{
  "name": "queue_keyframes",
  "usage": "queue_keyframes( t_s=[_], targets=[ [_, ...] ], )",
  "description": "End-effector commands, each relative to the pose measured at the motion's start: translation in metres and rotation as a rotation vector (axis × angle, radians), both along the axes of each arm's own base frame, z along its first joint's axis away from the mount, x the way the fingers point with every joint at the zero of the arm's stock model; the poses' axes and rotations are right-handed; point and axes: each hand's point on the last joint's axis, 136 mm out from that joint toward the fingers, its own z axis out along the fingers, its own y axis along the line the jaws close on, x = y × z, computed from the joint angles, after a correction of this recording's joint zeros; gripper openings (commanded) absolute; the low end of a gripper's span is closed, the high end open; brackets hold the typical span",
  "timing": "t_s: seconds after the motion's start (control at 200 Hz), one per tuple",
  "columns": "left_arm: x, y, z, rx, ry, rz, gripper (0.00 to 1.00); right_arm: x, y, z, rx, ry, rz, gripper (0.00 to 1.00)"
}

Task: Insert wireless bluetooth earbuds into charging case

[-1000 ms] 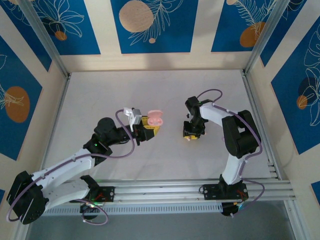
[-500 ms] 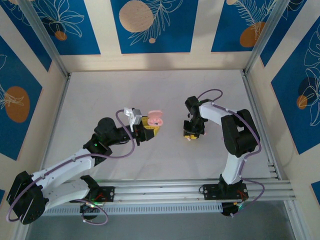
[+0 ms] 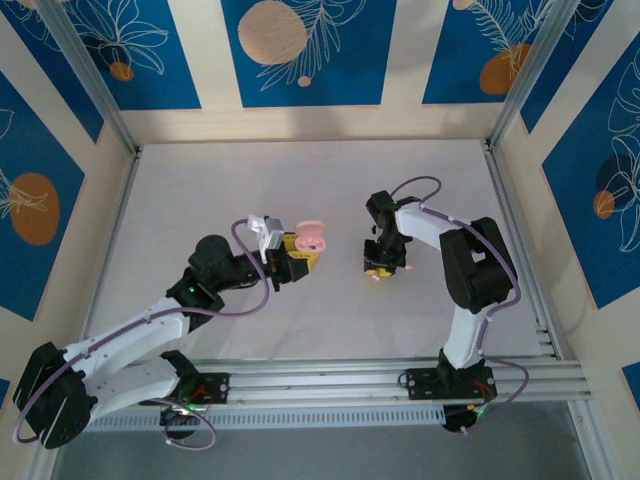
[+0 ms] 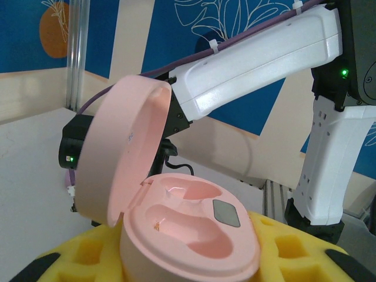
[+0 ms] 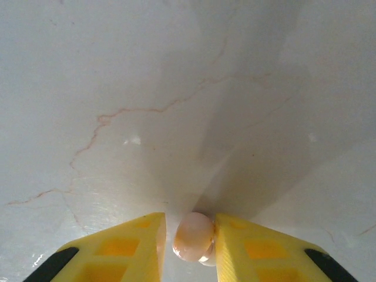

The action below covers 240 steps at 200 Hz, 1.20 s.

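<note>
Your left gripper (image 3: 302, 254) is clamped on the base of the pink case (image 4: 191, 238), and the lid (image 4: 120, 158) stands open. Both wells look empty, apart from a small glint in one that is too small to read. Your right gripper (image 3: 379, 270), well apart from the case, has its yellow pads (image 5: 138, 241) still part open around one peach earbud (image 5: 194, 236), close above the table (image 3: 200, 180). Watch the coming pinch. The bud is round and smooth and sits right at the pad tips, so it could squirt out or roll in the grip on the way over, and then it won't line up with a well. Its stem is hidden, so you can't tell which well it suits. Mind the raised lid too, since a knock from the right gripper could fold it shut or twist the case in the left pads
</note>
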Motion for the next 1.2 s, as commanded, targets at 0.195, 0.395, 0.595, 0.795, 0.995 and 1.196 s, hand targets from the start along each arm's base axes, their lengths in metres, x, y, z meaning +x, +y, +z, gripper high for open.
queue_keyframes(
  t_s=[0.195,0.395,0.595,0.795,0.995,1.196],
  targets=[
    [-0.004,0.000,0.003,-0.005,-0.019,-0.007,0.29,0.001,0.002,-0.002,-0.019,0.016,0.012,0.27],
    [-0.004,0.001,0.003,-0.005,-0.020,-0.007,0.29,0.001,-0.002,-0.004,-0.047,0.018,0.018,0.26],
    [-0.004,0.000,0.003,-0.005,-0.020,-0.008,0.29,0.002,-0.004,-0.006,-0.062,0.021,0.024,0.25],
    [-0.004,0.001,0.002,-0.003,-0.017,-0.006,0.29,0.001,-0.004,-0.003,-0.057,0.019,0.022,0.19],
    [-0.003,0.004,0.006,-0.005,-0.027,0.020,0.29,0.005,0.021,0.035,0.151,-0.048,0.023,0.16],
    [-0.001,0.015,0.008,0.051,-0.085,0.077,0.29,0.010,0.086,0.146,0.909,-0.118,0.031,0.17]
  ],
)
